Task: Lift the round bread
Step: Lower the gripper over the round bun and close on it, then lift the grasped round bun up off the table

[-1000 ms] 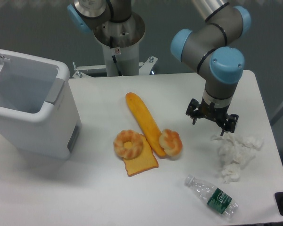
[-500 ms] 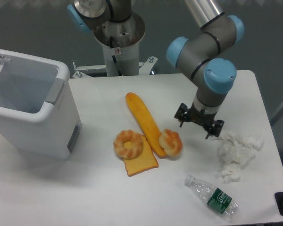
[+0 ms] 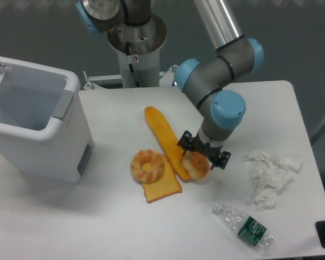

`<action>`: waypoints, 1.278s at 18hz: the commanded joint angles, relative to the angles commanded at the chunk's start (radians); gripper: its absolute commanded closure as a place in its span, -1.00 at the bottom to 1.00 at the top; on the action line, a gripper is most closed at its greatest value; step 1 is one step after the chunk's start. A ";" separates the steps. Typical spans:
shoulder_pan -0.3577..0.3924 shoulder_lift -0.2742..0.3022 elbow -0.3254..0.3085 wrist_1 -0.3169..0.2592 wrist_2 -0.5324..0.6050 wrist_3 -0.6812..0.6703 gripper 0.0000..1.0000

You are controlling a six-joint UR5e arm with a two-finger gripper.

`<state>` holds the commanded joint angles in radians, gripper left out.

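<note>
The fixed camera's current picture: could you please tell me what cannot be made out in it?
- The small golden-orange round bun: its upper part is hidden behind the gripper; contact cannot be judged.
- The clear plastic bottle: its green label text is too small to read.
- The white bin: cut off by the left edge.

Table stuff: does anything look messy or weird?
A bit. The crumpled paper on the right looks like litter, and the bottle lies tipped on its side near the front edge. The breads sit bunched together, the baguette touching the round bread under the gripper.
</note>
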<state>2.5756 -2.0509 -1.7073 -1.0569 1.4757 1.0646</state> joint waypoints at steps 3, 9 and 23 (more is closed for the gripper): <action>0.002 0.003 0.002 0.000 0.000 0.005 1.00; 0.018 0.038 0.018 -0.005 -0.005 0.002 1.00; 0.072 0.057 0.257 -0.083 0.048 0.116 1.00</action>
<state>2.6476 -1.9942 -1.4498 -1.1395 1.5232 1.1809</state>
